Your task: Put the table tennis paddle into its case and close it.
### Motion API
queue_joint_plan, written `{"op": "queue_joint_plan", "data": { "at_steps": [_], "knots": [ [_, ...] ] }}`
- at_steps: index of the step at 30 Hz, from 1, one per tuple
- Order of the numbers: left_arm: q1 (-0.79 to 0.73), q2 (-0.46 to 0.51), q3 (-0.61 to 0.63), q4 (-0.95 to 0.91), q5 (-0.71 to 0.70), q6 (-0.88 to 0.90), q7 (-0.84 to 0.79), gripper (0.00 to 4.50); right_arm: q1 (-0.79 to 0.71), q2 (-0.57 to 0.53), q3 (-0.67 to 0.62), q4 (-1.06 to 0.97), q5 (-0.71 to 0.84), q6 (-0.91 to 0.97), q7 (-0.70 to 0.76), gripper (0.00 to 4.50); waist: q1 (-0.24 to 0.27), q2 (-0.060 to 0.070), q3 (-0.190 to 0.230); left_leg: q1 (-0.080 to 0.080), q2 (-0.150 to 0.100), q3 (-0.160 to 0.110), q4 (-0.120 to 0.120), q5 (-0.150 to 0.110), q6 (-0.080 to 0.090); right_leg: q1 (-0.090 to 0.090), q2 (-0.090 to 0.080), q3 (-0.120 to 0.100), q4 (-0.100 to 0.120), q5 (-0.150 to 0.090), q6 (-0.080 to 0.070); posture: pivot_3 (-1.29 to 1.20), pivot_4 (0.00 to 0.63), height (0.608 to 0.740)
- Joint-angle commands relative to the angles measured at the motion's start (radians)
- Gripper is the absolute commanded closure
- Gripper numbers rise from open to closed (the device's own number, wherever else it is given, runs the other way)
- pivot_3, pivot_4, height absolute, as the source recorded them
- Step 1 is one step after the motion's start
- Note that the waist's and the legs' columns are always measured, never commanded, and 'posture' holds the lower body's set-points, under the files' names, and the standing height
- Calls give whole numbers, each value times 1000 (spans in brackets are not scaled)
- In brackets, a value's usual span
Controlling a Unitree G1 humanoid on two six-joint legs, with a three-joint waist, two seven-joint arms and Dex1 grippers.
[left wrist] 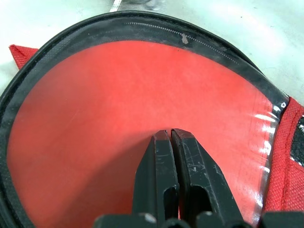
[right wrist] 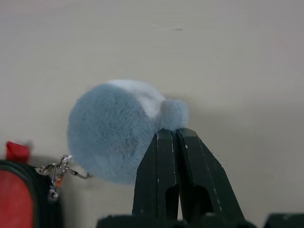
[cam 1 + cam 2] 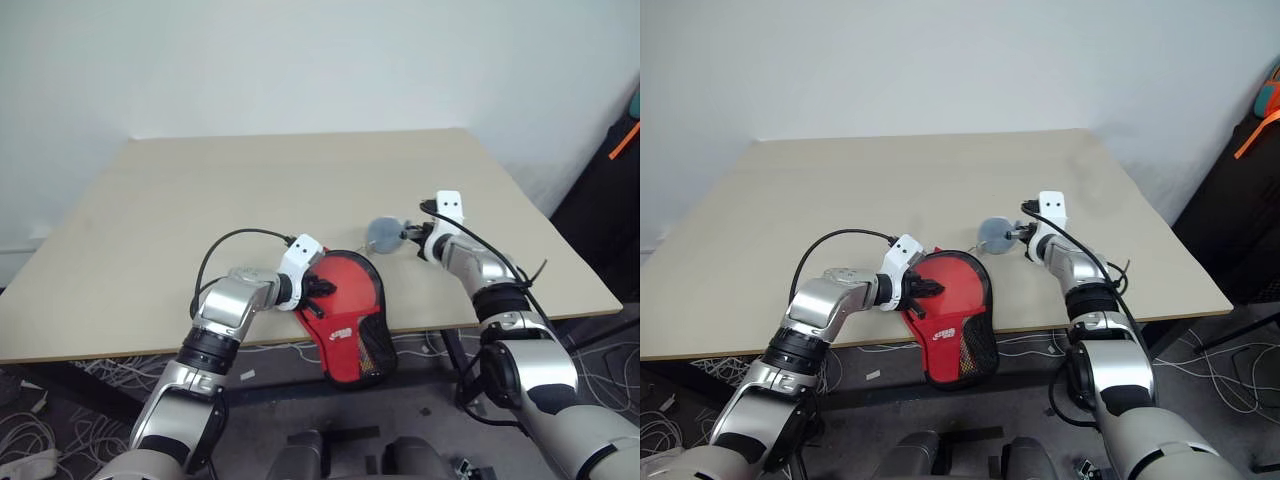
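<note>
The case [image 3: 345,310] lies at the table's front edge, its narrow end with the red logo panel hanging over the edge. Through its clear side shows the red face of the table tennis paddle [image 1: 118,118], ringed by the black zip rim [image 1: 142,21]. My left gripper [image 3: 322,288] is shut, its tips resting on the clear side. A small grey-white fluffy ball [image 3: 383,235] lies on the table to the case's right, joined to the case by a short chain [image 2: 59,168]. My right gripper [image 2: 170,130] is shut on a small nub of that ball.
The pale wooden table [image 3: 250,190] stretches far back to a white wall. Cables lie on the floor [image 3: 60,430] under the front edge. A dark object with an orange strap [image 3: 622,140] stands off the table's right side.
</note>
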Motion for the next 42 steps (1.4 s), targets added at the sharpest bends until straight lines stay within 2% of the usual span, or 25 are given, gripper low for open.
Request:
{"op": "queue_joint_plan", "data": {
  "at_steps": [1,7,15,22,29,42],
  "knots": [
    [31,10,-35,54,17,29,5,4500,25,-89,5,-181,19,61,69,4479,3,1,0,0,0,0,0,0,0,0,0,0,0,0,0,0,0,722],
    [30,9,-37,53,16,29,2,4500,134,-234,50,-396,52,163,240,4479,11,1,0,-1,0,1,0,0,1,0,0,0,-2,-1,1,0,0,722],
    [21,4,-43,66,19,22,-3,4500,244,-426,50,-502,98,190,416,4479,30,2,1,-1,0,1,0,-1,2,0,-2,-1,-4,-1,1,0,0,722],
    [10,-2,-51,82,16,15,-5,4500,466,-565,66,-814,237,263,641,4479,41,3,0,-2,2,0,0,-3,4,4,-1,-3,-13,0,2,0,0,722],
    [5,-1,-57,97,17,5,-11,4500,609,-627,50,-997,332,297,708,4479,39,3,1,-2,2,1,2,-5,7,7,-4,-2,-18,1,5,0,0,722],
    [5,-4,-66,110,20,-6,-17,4500,793,-812,-14,-1112,389,230,846,4479,40,3,1,-2,2,1,1,-7,7,8,-11,-6,-20,1,5,0,0,722]
  ]
}}
